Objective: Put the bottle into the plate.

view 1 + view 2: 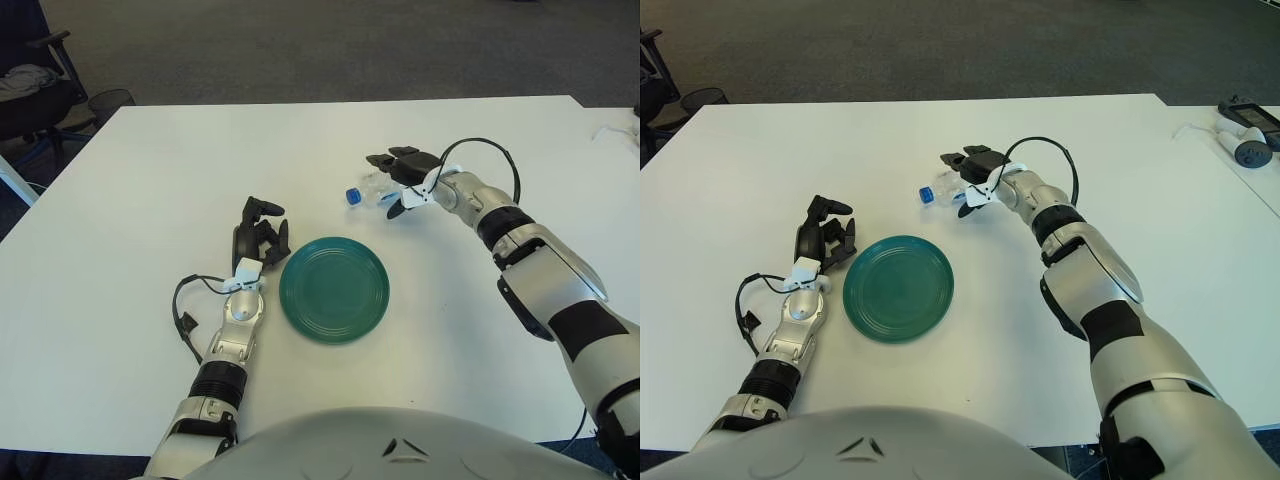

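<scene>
Clear plastic bottle with a blue cap (366, 191) lies on its side on the white tabletop (150, 160), directly under the right robot hand (398, 178). That robot hand reaches over the bottle with dark fingers (385, 159) extended above it and one below; whether they are pressing it or merely bracketing it I cannot tell. The step in hand looks like the grasp itself, with transport not yet begun. Next, the fingers would need to close firmly around the bottle's body, lift it off the tabletop, then carry it toward the robot and to that hand's left, where the round teal plate (334, 289) sits well apart from the bottle. The plate holds nothing. A smooth, round bottle could roll or slip from a loose hold, so a secure wrap matters. The left robot hand (258, 240) shows just beside the plate, on its left, fingers curled, holding nothing
</scene>
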`<control>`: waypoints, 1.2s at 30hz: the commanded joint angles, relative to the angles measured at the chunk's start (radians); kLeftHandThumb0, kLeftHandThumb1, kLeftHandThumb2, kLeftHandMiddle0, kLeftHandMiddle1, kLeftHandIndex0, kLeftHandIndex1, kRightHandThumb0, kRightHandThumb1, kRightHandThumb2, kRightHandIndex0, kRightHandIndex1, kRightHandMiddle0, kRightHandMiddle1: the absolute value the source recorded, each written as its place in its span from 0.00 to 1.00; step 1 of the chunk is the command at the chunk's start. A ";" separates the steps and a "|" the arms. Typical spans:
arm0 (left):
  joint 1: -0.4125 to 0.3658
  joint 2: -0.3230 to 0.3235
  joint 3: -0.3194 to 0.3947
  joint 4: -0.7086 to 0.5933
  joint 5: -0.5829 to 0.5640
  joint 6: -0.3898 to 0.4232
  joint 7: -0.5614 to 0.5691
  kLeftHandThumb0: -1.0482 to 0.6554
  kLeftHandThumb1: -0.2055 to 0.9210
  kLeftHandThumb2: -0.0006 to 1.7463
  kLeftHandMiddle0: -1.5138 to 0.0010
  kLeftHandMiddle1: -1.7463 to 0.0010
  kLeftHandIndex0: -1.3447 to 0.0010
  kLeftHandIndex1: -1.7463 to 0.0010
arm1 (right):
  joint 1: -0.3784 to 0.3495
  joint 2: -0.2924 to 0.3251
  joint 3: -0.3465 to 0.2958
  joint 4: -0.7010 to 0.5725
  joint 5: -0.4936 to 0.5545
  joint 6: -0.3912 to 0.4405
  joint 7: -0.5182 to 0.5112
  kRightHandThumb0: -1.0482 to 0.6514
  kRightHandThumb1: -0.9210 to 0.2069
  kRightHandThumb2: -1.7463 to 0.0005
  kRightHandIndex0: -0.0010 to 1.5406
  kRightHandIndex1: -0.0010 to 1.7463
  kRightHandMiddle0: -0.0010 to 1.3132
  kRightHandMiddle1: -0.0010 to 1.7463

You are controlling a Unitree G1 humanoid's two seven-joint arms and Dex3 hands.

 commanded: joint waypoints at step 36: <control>0.102 -0.036 -0.029 0.034 0.048 0.061 0.052 0.38 0.71 0.55 0.36 0.00 0.70 0.00 | 0.009 0.019 0.068 0.049 -0.018 0.006 -0.049 0.05 0.06 1.00 0.00 0.00 0.00 0.21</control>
